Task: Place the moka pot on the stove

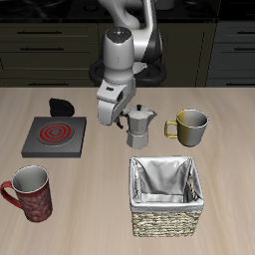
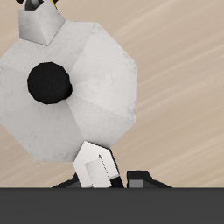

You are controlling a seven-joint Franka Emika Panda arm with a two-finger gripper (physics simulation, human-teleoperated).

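While the moka pot (image 1: 140, 127) stands upright on the surface (image 1: 100, 204), its faceted silver body narrows at the waist and its black lid knob (image 2: 49, 81) sits at the centre of the octagonal lid. Seen from the wrist, that lid fills most of the frame and the pale spout points away from the tool, with wood grain showing all around it. The tool (image 1: 116, 118) hangs just beside the moka pot, on the side facing the stove (image 1: 55, 136), low over the surface; the exterior view does not show contact. The pale top of the moka pot's handle shows at the rim of the lid in the wrist view, and whether the jaws are spread or closed I cannot tell. Beyond the tool from the moka pot, the stove lies flat with its red spiral coil up and its black knob block on the edge farther back. On the moka pot's other side, near it, stands a metallic mug (image 1: 188, 126) with an olive handle. Nearer the front edge than the moka pot sits a wicker basket (image 1: 165, 196) lined with grey cloth, and a red mug (image 1: 30, 193) stands well apart, in front of the stove.
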